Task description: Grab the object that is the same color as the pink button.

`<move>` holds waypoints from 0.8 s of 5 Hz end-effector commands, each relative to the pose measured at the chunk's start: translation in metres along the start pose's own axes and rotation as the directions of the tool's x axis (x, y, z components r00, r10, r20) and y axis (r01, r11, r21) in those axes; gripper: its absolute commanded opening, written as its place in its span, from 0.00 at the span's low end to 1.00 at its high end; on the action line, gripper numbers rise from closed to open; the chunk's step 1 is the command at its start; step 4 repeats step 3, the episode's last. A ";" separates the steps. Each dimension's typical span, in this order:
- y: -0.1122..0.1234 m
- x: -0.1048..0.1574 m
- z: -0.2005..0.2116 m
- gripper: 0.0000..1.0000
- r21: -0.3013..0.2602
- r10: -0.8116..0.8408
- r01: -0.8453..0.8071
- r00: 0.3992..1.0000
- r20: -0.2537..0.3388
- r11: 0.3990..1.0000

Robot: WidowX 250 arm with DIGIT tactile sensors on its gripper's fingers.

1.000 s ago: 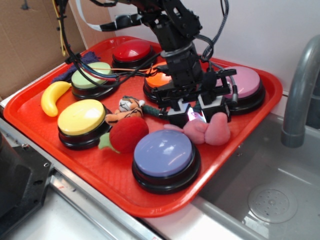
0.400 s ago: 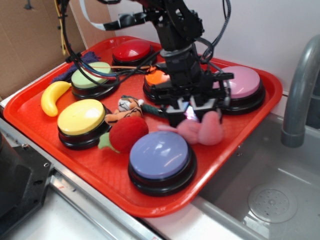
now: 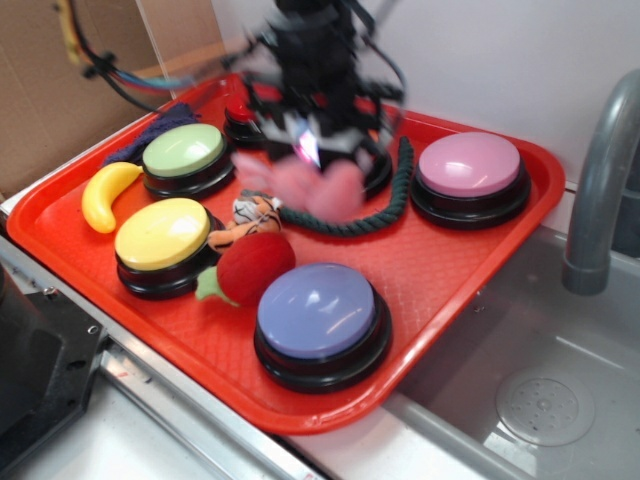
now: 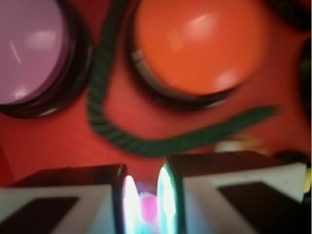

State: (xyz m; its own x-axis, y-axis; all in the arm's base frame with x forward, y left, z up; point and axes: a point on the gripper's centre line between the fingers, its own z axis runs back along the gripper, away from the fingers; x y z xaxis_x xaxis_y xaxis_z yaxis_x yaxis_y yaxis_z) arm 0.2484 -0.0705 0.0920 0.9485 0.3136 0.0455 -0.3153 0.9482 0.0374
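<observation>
Pink plush toy (image 3: 318,188) — pinched between nearly closed gripper (image 3: 308,150) fingers, above the red tray (image 3: 450,260).

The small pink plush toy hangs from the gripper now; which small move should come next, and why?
Probably keep the jaws closed and rise straight a little more. The small pink plush toy hangs blurred under the gripper, low above the dark green rope and the orange striped tiger plush.
</observation>
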 end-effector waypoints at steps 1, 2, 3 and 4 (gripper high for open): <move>0.062 -0.010 0.077 0.00 0.056 -0.080 0.071 0.979 0.187 0.996; 0.087 -0.014 0.077 0.00 0.058 -0.099 0.089 0.974 0.201 0.994; 0.092 -0.012 0.070 0.00 0.026 -0.092 0.089 0.986 0.142 0.996; 0.092 -0.012 0.070 0.00 0.026 -0.092 0.089 0.986 0.142 0.996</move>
